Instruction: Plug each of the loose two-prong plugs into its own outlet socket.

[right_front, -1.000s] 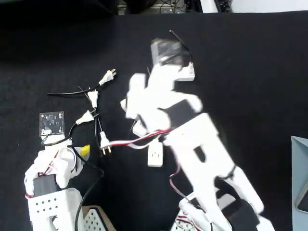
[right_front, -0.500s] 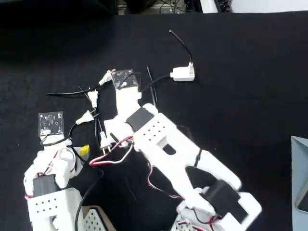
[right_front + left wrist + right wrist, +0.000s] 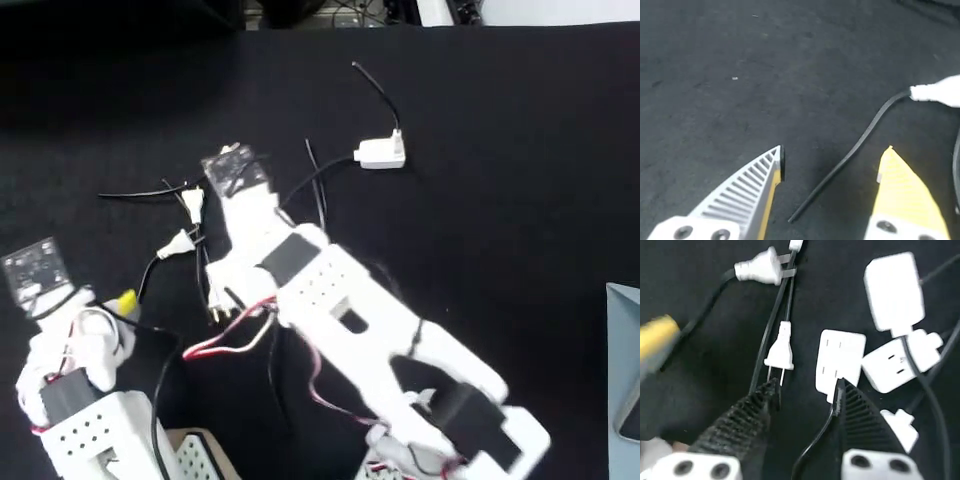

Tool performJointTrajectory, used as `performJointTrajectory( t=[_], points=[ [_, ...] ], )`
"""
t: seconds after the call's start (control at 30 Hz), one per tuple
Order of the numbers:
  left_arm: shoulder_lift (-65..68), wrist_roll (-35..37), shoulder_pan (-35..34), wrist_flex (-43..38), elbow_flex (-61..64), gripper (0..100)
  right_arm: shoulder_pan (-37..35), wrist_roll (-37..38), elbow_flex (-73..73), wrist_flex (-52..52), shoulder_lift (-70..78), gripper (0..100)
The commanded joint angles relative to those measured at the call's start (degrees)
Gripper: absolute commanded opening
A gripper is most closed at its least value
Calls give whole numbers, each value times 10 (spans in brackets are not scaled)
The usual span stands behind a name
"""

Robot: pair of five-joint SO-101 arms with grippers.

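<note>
We see the left gripper (image 3: 835, 150) spread wide above the black cloth (image 3: 740, 60), grasping nothing. A thin black cable (image 3: 855, 150) lies on the cloth and crosses the gap between its grey and yellow fingers, running up to a white plug (image 3: 940, 92). From above, the left arm (image 3: 75, 400) sits at the near left corner of the table. The right gripper (image 3: 806, 385) is released too, its black fingers (image 3: 747, 415) apart and empty just over the cloth. Just off one fingertip lies a small plug (image 3: 780, 352), its two prongs pointing at that finger. Just off the other fingertip lies a flat outlet block (image 3: 840, 360) with its slots facing up. Right beside that sits a second outlet block (image 3: 892, 365), and past both a bigger white adapter (image 3: 892, 290). A farther plug (image 3: 757, 270) lies on its side with its prongs across two cords. In the high view the right arm (image 3: 330, 290) stretches slantwise over the middle of the table. A third plug (image 3: 192, 203) lies loose to its left, and a lone corded outlet (image 3: 380, 152) rests well apart toward the far side.
</note>
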Motion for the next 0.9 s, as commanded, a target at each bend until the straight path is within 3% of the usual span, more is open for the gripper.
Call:
performJointTrajectory(
  t=[0.0,0.2,0.87],
  points=[
    [-6,13,-28,-3,-42,308,-11,7,-4,-57,54,167],
    [-6,17,-25,-4,-39,308,-11,29,-25,-115,131,167],
    [-6,18,-24,-4,-38,304,-37,26,-141,-91,310,166]
  ],
)
